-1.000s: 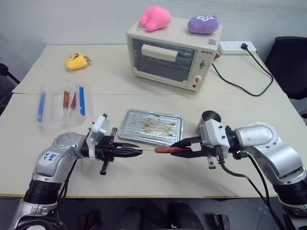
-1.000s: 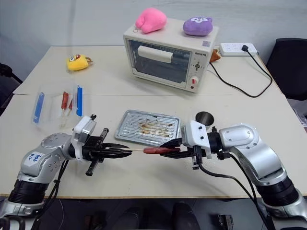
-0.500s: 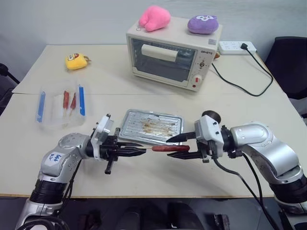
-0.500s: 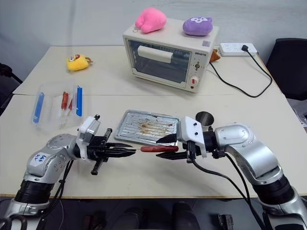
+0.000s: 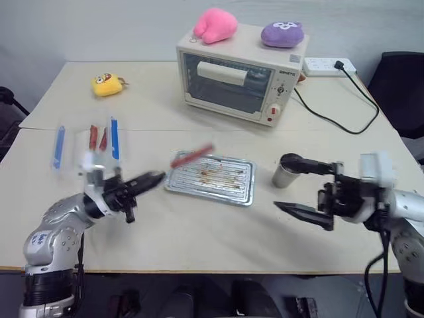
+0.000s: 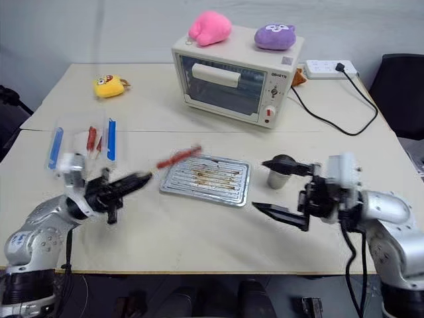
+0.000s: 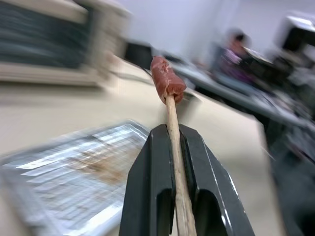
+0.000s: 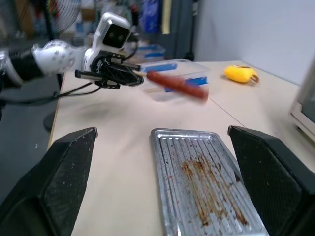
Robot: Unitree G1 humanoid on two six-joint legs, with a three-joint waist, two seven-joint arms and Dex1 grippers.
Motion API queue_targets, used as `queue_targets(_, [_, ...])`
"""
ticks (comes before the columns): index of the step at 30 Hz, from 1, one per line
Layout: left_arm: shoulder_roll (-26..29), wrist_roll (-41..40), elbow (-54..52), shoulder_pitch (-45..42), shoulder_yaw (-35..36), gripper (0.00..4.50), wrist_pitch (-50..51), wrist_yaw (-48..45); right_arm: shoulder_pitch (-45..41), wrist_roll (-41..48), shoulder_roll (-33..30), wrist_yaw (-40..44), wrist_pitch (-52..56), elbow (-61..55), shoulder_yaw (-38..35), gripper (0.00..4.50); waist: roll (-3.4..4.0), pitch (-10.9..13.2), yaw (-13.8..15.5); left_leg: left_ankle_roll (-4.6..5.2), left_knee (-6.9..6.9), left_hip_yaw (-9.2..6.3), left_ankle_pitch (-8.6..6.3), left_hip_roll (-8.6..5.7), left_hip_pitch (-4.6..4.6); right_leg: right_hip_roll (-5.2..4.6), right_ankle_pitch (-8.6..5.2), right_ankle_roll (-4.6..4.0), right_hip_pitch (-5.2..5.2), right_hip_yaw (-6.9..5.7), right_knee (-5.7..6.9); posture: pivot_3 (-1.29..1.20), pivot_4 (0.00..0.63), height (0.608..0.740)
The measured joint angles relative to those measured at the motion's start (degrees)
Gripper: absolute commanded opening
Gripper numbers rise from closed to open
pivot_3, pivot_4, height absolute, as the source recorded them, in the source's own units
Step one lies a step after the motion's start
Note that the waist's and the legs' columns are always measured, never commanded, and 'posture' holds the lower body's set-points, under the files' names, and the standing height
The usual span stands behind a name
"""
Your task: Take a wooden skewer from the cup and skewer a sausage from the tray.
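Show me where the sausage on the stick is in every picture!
Left eye view: sausage above the tray's left end.
Right eye view: sausage up-left of the tray.
Left wrist view: sausage atop the wooden skewer.
Right wrist view: sausage beyond the tray, beside the left pincer.
Shared landmark: the greasy tray.

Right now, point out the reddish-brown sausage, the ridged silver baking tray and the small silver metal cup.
reddish-brown sausage [image 7: 167, 82], left wrist view, its middle.
ridged silver baking tray [image 5: 211, 177], left eye view, its ridged bottom.
small silver metal cup [image 5: 285, 176], left eye view, its side wall.
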Motion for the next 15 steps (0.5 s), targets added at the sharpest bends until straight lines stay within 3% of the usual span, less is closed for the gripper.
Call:
queue_targets(7, [-4.7, 5.3, 10.7, -9.3, 9.7, 0.00, -11.4, 23.4, 6.3, -4.8, 7.6, -7.5, -7.9, -4.6, 0.0, 4.46, -0.12, -0.1, 0.4, -0.01, 0.09, 0.04, -0.01, -0.04, 0.08, 0.01, 0.01, 0.02, 0.08, 0.01, 0.08, 0.00, 0.150, 0.740])
queue_targets(14, [-4.1, 10.3, 24.0, -16.1, 12.0, 0.00, -17.5, 34.1, 6.2, -7.8, 8.7, -11.1, -10.8, -4.5, 2.0, 4.46, -0.18, -0.1, 0.4, -0.01, 0.09, 0.03, -0.03, -0.06, 0.10, 0.01, 0.01, 0.03, 0.09, 0.00, 0.07, 0.00, 0.150, 0.740])
queue_targets(15, [-4.0, 11.2, 25.6, -16.5, 11.7, 0.27, -17.9, 34.8, 6.1, -8.0, 8.8, -11.3, -11.1, -4.4, 2.2, 4.49, -0.18, -0.1, 0.4, -0.01, 0.09, 0.03, -0.03, -0.06, 0.10, 0.01, 0.01, 0.03, 0.09, -0.01, 0.08, 0.00, 0.150, 0.740])
